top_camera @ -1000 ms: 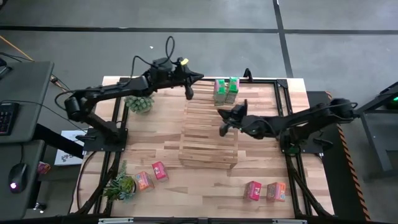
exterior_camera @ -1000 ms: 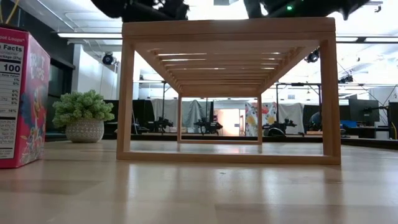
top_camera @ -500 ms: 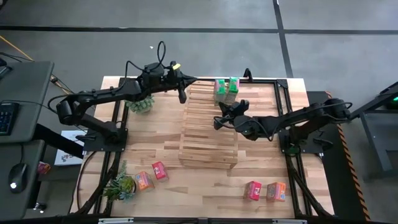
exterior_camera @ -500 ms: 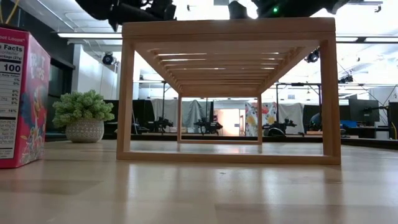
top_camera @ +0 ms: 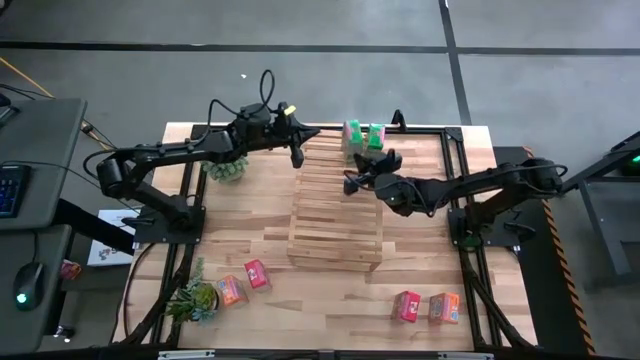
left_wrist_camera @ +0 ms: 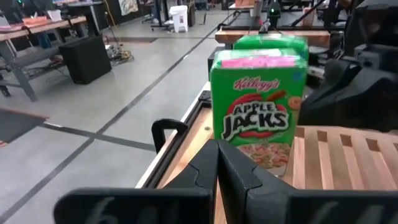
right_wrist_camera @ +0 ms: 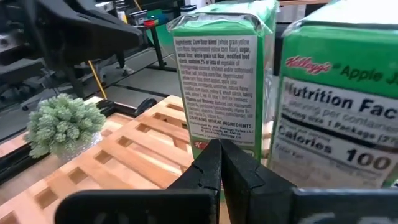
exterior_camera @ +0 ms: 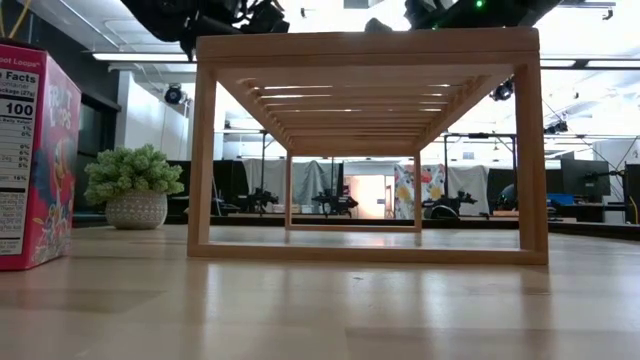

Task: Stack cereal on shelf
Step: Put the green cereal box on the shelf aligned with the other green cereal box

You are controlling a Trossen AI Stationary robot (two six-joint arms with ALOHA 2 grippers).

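Shelf: pale slatted rack (top_camera: 335,208) standing mid-tabletop (top_camera: 250,235); from the low view I look straight through its open frame (exterior_camera: 367,150).
Green cereal: two green boxes (top_camera: 362,137) upright side by side at the far end of the shelf, seemingly on its top slats; in my left wrist view one stands in front of the other (left_wrist_camera: 258,109), front panel facing the camera.
Left pincer: (top_camera: 297,158) clenched, holding nothing, hovering at the shelf's far left corner, near the green pair but apart from it.
Right pincer: (top_camera: 350,186) clenched and empty, over the far right part of the shelf, just short of the green boxes; its wrist view shows their side panels (right_wrist_camera: 217,74) close ahead.
Near-left cereal: one orange box (top_camera: 229,291) and one red-pink box (top_camera: 257,274) on the tabletop, close together, left of the shelf's near end.
Near-right cereal: a red-pink box (top_camera: 405,306) and an orange box (top_camera: 444,307) side by side near the front edge, well apart from the shelf.
Low view: red-pink box (exterior_camera: 35,160) at the frame's left edge.
Plants: one potted plant (top_camera: 224,165) under the left arm by the far left, another (top_camera: 193,298) at the near left corner beside the orange box.
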